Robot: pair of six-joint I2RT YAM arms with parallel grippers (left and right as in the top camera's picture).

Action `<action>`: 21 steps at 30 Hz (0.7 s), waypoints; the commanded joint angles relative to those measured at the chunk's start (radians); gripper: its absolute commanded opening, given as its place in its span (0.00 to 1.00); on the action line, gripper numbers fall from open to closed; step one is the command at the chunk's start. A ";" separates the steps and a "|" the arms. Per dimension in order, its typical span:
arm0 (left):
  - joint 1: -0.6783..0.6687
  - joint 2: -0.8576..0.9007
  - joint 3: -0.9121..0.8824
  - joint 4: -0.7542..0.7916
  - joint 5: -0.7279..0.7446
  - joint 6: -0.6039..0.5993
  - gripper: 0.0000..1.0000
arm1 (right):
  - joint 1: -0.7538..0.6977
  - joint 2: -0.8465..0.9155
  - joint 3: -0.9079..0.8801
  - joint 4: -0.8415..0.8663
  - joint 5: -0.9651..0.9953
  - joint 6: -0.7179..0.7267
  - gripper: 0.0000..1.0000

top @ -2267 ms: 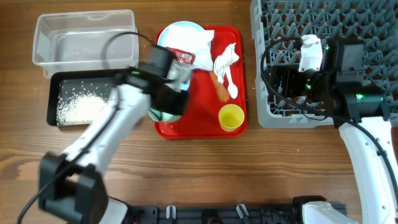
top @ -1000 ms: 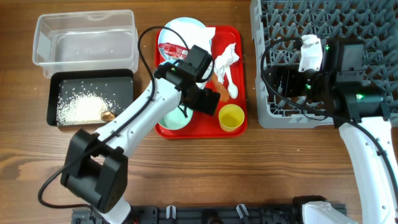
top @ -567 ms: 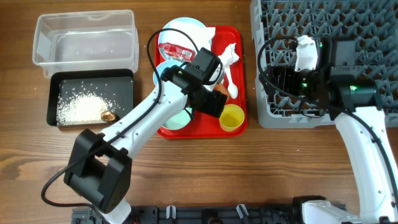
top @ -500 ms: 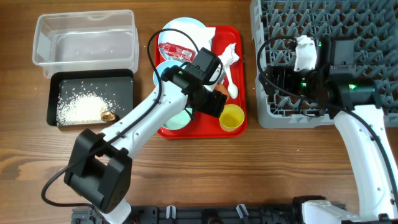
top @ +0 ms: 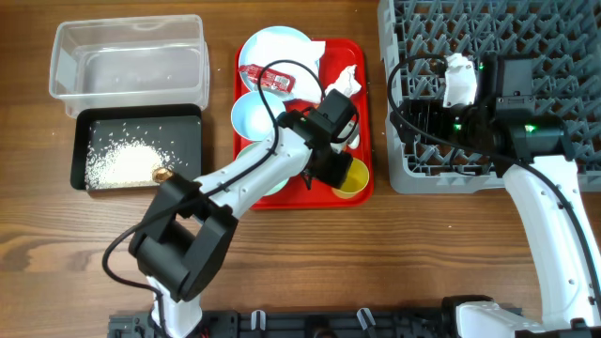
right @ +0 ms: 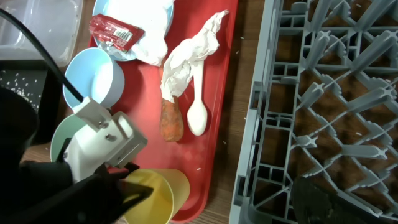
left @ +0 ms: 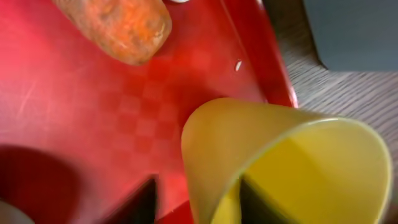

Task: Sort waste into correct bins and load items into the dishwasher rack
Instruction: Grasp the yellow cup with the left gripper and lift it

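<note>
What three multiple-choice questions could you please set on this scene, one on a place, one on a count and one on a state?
1. Where does the carrot lie?
A. In the clear tub.
B. On the red tray.
C. In the grey rack.

2. How many bowls are in view?
A. One.
B. Four.
C. Two.

3. How does the left gripper stand?
A. Open, its fingers on either side of the yellow cup wall.
B. Shut on the carrot.
C. Hanging over the black tub.

Answers:
1 B, since the carrot rests on the tray's red floor beside the spoon.
2 C, since a pale blue bowl and a green bowl are the only ones.
3 A, since the left wrist view shows one finger outside the cup and one inside it.
</note>
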 commanded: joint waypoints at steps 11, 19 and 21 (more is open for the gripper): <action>0.164 -0.115 0.013 -0.003 0.385 -0.056 0.04 | -0.001 0.002 0.018 0.000 -0.058 -0.007 0.95; 0.452 -0.230 0.013 0.054 0.870 0.012 0.04 | 0.000 0.002 0.018 0.098 -0.454 -0.151 0.96; 0.509 -0.230 0.012 0.089 1.020 0.039 0.04 | 0.000 0.002 0.017 0.136 -0.557 -0.176 0.98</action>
